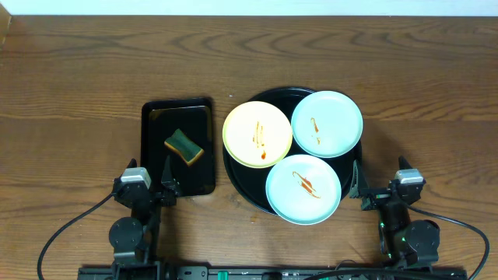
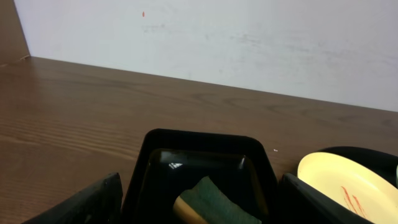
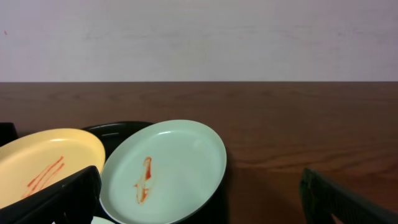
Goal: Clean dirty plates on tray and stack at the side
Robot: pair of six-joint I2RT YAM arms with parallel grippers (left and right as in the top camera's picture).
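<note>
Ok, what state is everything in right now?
Pale yellow round plate: sauce-streaked, unstacked.
Far pale mint-blue round plate: sauce-streaked, unstacked.
Near pale mint-blue round plate: sauce-streaked, unstacked.
Round glossy black tray: carrying all three.
Green-and-tan sponge: lying in rectangular black tray.
Left gripper: open, empty.
Right gripper: open, empty.

We see a brown wooden table (image 1: 78, 70). Two things lie directly on it. A rectangular black tray (image 1: 194, 175) lies just ahead of the left gripper (image 1: 166, 183)'s jaws. A round black tray (image 1: 243, 183) lies ahead-left of the right gripper (image 1: 359, 187)'s jaws.
</note>
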